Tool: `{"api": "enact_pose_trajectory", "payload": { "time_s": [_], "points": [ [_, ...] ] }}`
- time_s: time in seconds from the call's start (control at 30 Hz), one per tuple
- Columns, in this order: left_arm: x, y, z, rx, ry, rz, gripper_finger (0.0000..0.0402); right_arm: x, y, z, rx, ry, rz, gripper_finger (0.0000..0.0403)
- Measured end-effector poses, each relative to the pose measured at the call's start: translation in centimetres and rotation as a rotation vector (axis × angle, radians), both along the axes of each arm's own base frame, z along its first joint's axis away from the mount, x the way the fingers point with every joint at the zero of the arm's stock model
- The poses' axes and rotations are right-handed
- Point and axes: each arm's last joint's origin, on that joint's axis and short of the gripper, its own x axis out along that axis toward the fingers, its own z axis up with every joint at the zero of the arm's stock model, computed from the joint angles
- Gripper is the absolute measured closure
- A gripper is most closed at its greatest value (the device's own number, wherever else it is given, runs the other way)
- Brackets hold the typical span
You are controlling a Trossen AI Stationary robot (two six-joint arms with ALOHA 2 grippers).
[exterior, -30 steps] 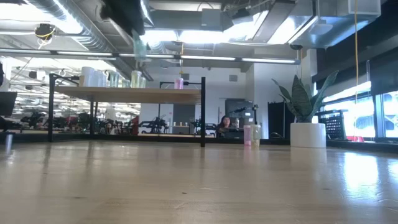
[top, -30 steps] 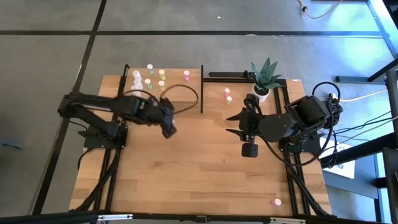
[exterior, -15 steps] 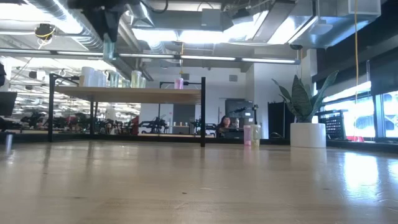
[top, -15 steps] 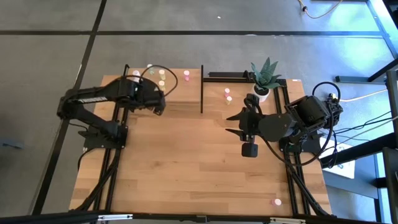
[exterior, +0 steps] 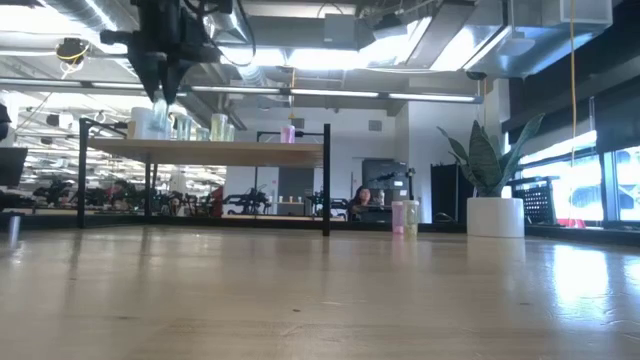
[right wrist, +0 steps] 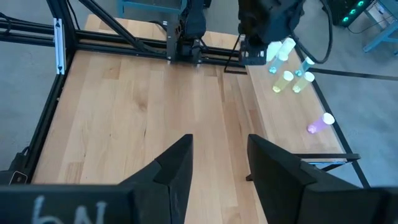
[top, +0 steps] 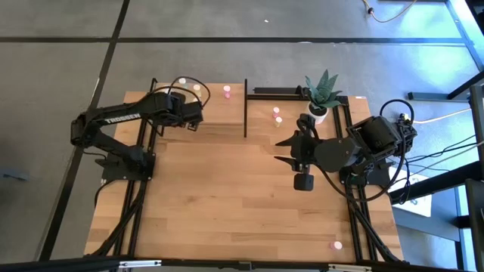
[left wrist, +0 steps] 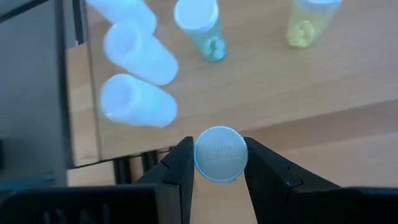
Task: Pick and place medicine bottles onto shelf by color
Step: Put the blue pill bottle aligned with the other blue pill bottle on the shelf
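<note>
While our left claw grips a white-capped bottle above the shelf, our right claw hangs open and empty over the wooden surface. Beyond the surface, a potted plant stands in a bright workshop room.

Light matt wood shelf, translucent plastic bottles

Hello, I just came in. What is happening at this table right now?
The robot is sorting small bottles onto the shelf by colour. The left claw grips a white-capped bottle and holds it above the shelf's left end, near other white bottles standing there. Green, yellow and pink bottles stand farther along the shelf. The right claw is open and empty, waiting over the table. A few pink and yellow bottles remain on the table.
</note>
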Motion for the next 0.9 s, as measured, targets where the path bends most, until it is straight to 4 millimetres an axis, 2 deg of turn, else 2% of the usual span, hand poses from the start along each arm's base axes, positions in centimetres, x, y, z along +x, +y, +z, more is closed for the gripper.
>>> {"api": "enact_pose_trajectory", "payload": {
  "time_s": [0.23, 0.9],
  "points": [
    [0.6, 1.1, -0.5, 0.021, -0.048, -0.022, 0.0296, 0.0, 0.0, 0.0, 0.003, -0.006, 0.0, 0.0249],
    [0.0, 2.4, -0.5, 0.008, -0.053, 0.041, 0.0296, 0.0, 0.0, 0.1, -0.013, -0.01, -0.013, 0.0249]
  ]
}}
